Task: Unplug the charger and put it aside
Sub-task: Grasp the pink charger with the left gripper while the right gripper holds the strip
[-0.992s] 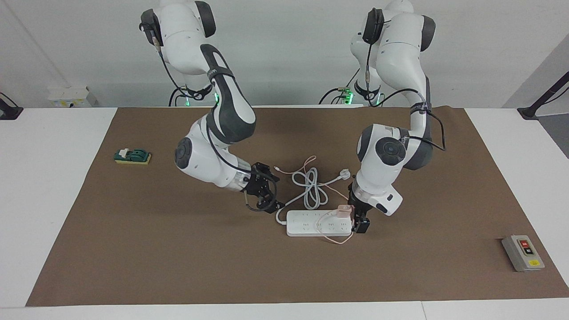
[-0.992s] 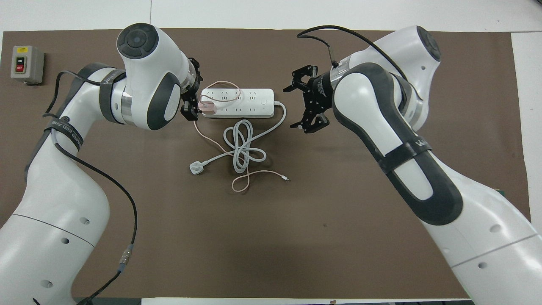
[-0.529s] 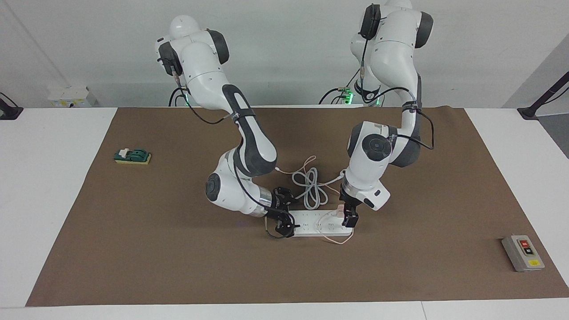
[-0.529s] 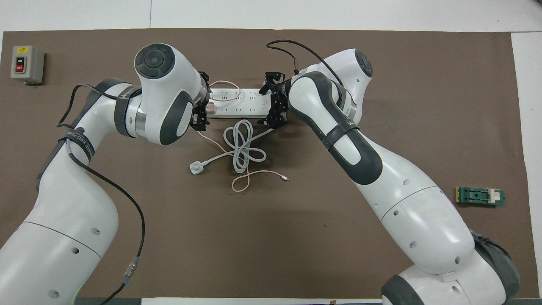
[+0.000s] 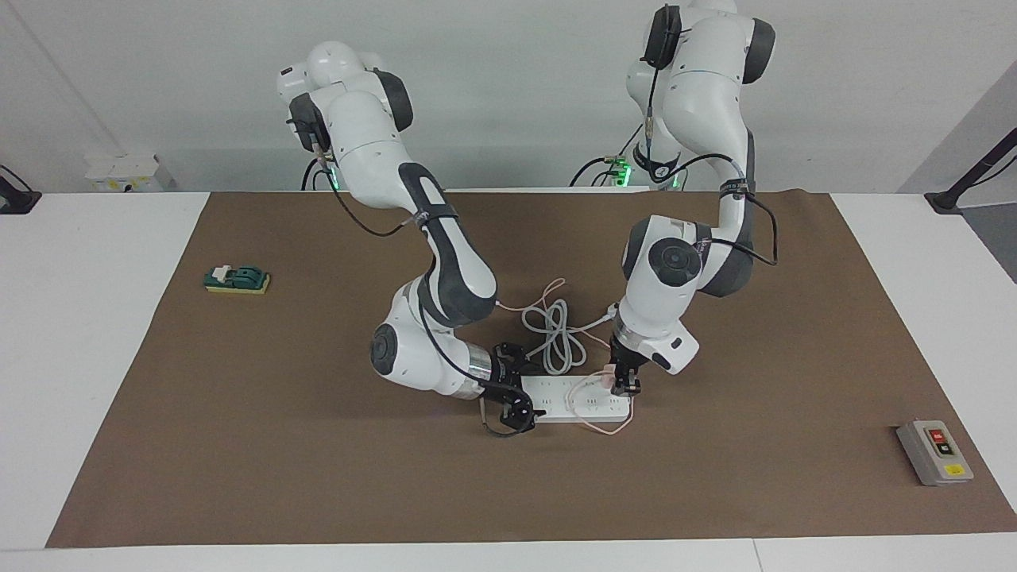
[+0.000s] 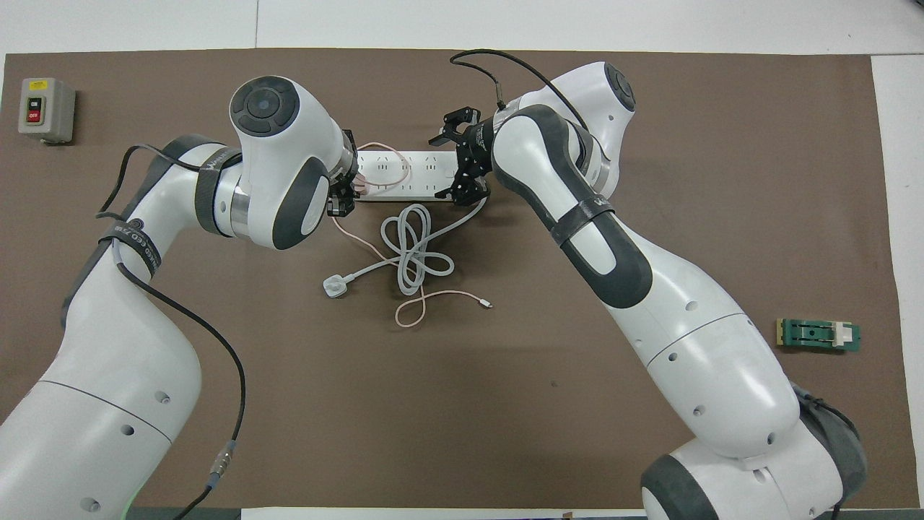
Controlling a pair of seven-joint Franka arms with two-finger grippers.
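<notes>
The pale pink charger [image 5: 607, 380] sits plugged into the long white power strip [image 5: 572, 405] at the strip's end toward the left arm. Its thin pink cable [image 6: 433, 293] loops over the strip and trails toward the robots. My left gripper [image 5: 624, 383] is down at the charger and covers most of it; only a pink edge [image 6: 359, 187] shows in the overhead view. My right gripper [image 5: 513, 402] is open, its fingers on either side of the strip's other end [image 6: 444, 173], low over the mat.
A white three-pin plug [image 6: 334, 286] with a coiled thick white cord [image 5: 556, 338] lies beside the strip, nearer the robots. A grey switch box [image 5: 933, 453] sits toward the left arm's end. A green block [image 5: 237, 279] sits toward the right arm's end.
My right gripper has swung in from beside the strip and now straddles its end. My left gripper has shifted closer onto the charger. The strip and charger have not moved.
</notes>
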